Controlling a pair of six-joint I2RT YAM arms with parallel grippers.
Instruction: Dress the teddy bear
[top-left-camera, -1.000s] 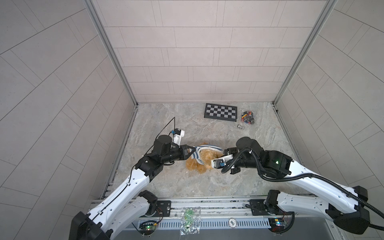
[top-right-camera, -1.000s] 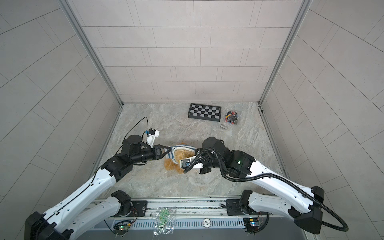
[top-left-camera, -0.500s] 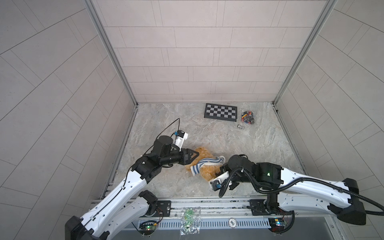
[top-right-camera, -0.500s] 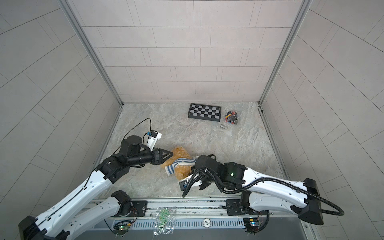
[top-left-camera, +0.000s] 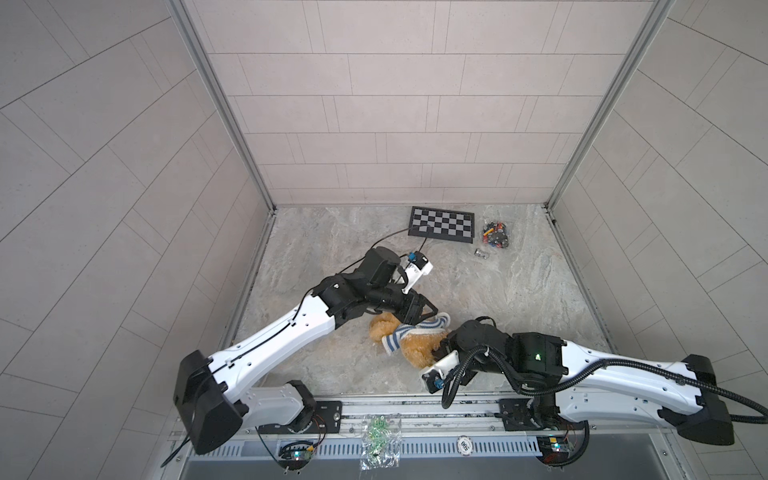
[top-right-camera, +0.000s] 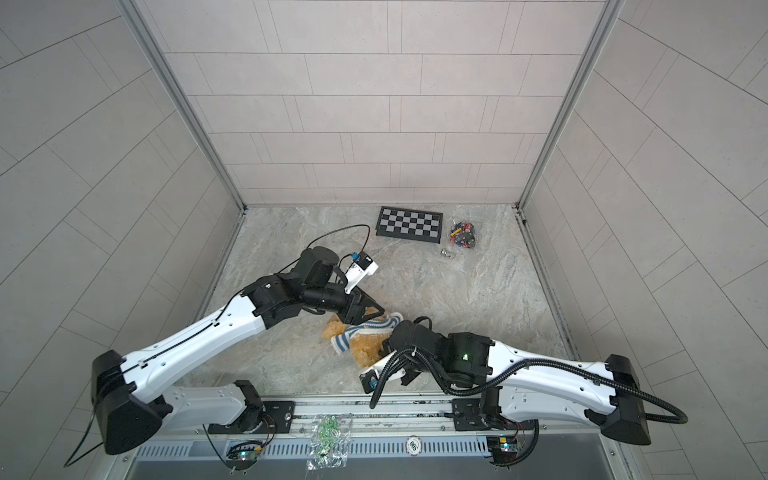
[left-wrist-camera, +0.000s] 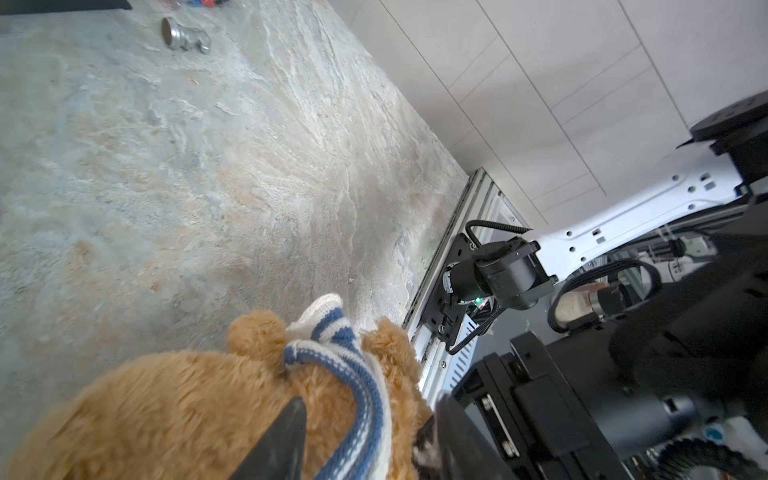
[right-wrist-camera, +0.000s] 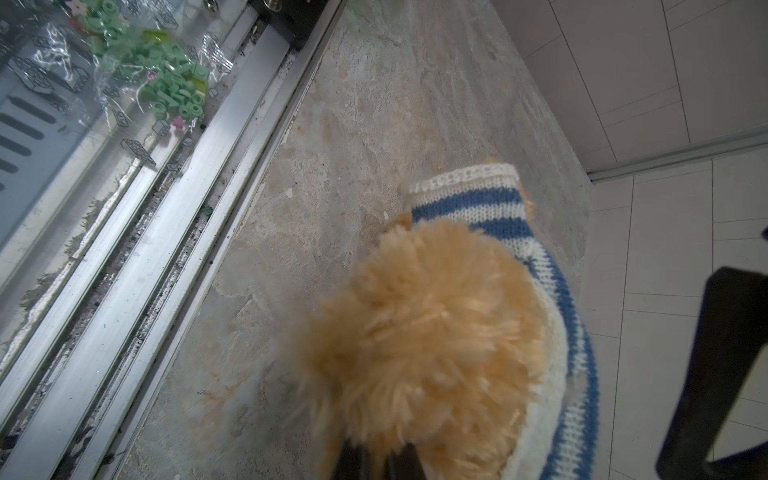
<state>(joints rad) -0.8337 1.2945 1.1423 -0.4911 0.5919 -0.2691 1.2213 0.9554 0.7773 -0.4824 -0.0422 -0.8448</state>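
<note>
The teddy bear (top-left-camera: 415, 351) (top-right-camera: 365, 349) lies on its side on the stone floor near the front, golden-brown and fuzzy. A blue-and-white striped sweater (top-left-camera: 417, 330) (top-right-camera: 368, 328) is bunched as a band around it. My left gripper (top-left-camera: 424, 316) (top-right-camera: 368, 311) hovers open over the sweater. In the left wrist view its gripper (left-wrist-camera: 365, 440) straddles the striped band (left-wrist-camera: 357, 395) without pinching it. My right gripper (top-left-camera: 436, 353) (right-wrist-camera: 378, 457) is shut on the bear's fur (right-wrist-camera: 424, 332), its tips buried in the plush.
A checkerboard (top-left-camera: 441, 224), a bag of small coloured parts (top-left-camera: 494, 235) and a small metal piece (top-left-camera: 482, 252) lie at the back. A bag of green pieces (top-left-camera: 380, 440) (right-wrist-camera: 162, 83) sits on the front rail, close to the bear.
My left gripper has opened and let go of the sweater. The right gripper has dragged the bear toward the front rail, and the left arm has swung inward over it.
</note>
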